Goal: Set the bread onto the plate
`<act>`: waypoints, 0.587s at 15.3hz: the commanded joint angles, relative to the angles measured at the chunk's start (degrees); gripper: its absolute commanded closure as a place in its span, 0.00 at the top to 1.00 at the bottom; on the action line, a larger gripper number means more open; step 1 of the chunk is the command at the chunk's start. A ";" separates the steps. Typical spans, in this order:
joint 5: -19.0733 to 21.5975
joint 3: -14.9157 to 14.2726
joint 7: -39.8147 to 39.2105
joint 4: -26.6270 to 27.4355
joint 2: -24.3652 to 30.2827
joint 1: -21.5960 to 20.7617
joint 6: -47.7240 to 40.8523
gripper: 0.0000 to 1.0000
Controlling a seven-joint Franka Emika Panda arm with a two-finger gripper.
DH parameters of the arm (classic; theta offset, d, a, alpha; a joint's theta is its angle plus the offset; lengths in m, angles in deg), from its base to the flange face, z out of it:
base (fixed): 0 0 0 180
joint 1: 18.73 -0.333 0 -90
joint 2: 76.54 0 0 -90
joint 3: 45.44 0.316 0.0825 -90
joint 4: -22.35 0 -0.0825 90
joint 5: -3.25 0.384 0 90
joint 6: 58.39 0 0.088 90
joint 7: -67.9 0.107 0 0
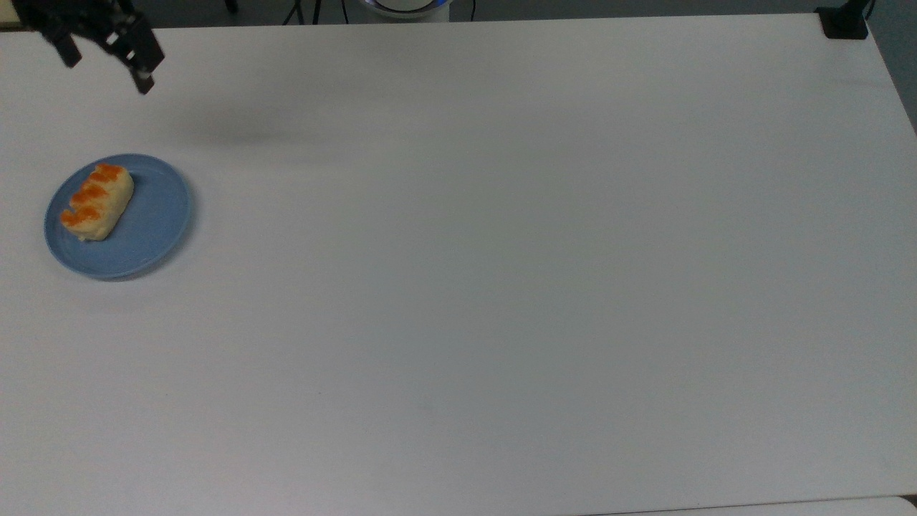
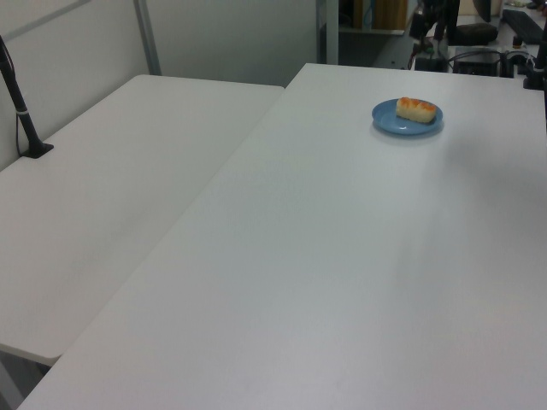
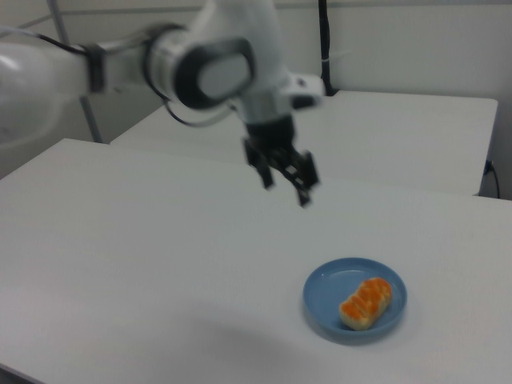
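Bread [image 3: 366,302] on plate [image 3: 324,306]; tool [image 3: 286,188] spread, raised

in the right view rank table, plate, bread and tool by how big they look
1. table
2. plate
3. tool
4. bread

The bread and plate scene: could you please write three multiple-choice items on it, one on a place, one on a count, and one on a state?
1. Where does the bread lie?
A. On the bare table
B. On the blue plate
C. In the gripper

2. How many orange bumps top the bread?
A. One
B. Three
C. Five

3. How is the gripper?
A. Open, empty
B. Shut on the bread
C. Shut on the plate

Answers: 1 B, the bread rests on the plate. 2 B, three bumps show in the top view. 3 A, the gripper hangs above the table, fingers apart, nothing between them.
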 commanded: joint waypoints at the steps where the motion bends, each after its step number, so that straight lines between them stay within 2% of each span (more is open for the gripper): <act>1: 0.34 -1.15 3.46 2.88 7.75 -8.43 -7.39 1.00; 5: 0.34 -1.24 9.79 2.88 9.25 -14.07 -9.96 1.00; 7: 0.61 -0.89 9.10 2.80 8.99 -15.66 -9.26 1.00; 9: 1.66 0.95 4.11 2.80 8.73 -16.01 -9.43 1.00</act>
